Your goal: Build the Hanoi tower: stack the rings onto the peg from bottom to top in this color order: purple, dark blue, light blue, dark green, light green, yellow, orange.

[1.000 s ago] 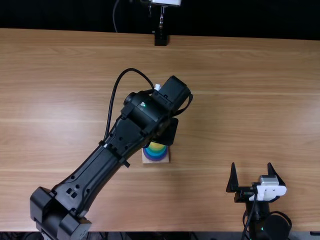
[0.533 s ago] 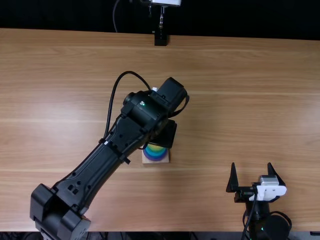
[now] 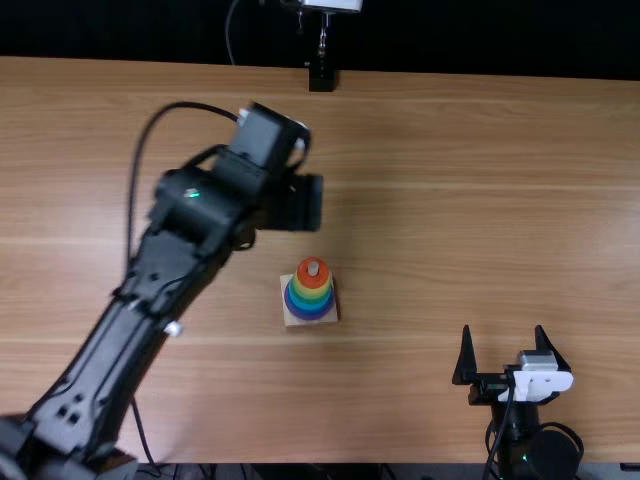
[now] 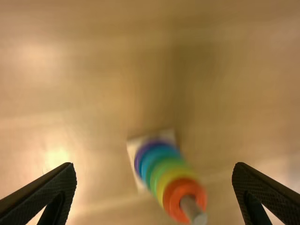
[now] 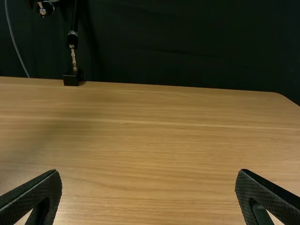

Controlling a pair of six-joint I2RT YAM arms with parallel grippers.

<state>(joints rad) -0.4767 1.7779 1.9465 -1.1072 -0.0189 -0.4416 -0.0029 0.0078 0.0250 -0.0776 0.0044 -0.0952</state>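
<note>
While the left gripper hangs just above mid-frame, its fingers are apart.
Lower right, the right gripper is spread too; just below mid-frame, a base bears the rings, orange topmost, round the peg.

Table: wood, smooth, sl. glossy mid-L of top view. Rings, ctr: smooth, plastic-looking. Backdrop, top of R wrist view: matt cloth.

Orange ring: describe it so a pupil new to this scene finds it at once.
On the wooden table, near the top view's middle, a pale square base carries a tapering ring stack. The orange ring is the topmost, just above the yellow ring, with the peg poking out of it.
</note>
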